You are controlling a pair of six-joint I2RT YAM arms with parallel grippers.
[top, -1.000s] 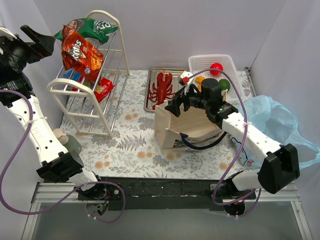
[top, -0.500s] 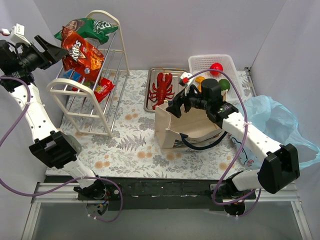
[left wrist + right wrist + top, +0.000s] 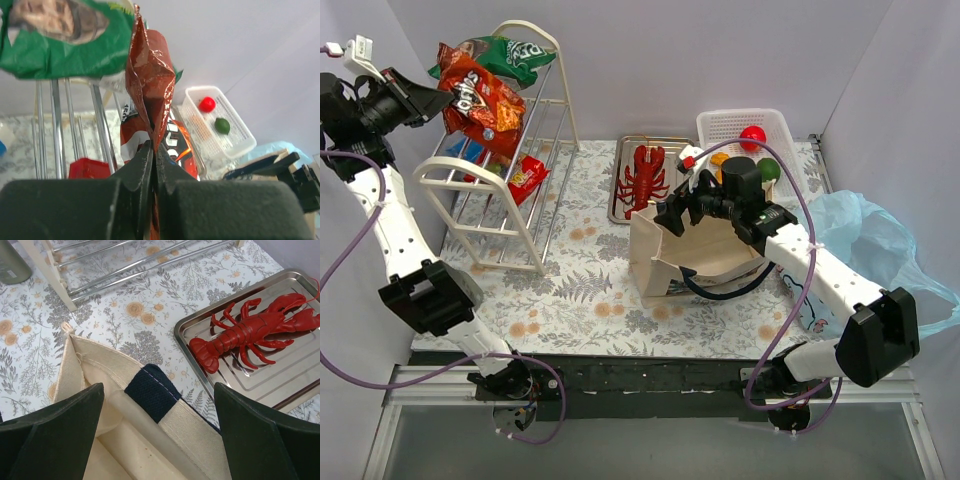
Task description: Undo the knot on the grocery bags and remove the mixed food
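Bright even light — fg blurred

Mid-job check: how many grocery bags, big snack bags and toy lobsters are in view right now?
Grocery bags: 2 (beige tote, blue plastic bag)
Big snack bags: 2 (Doritos bag, green snack bag)
Toy lobsters: 1 (red lobster)
Total: 5

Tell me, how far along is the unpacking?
Done: lobster on the tray, apple and green fruit in the basket, green snack bag on the rack. In hand: left gripper pinches the Doritos bag there. Left: right gripper hangs open over the tote; its contents are unseen.
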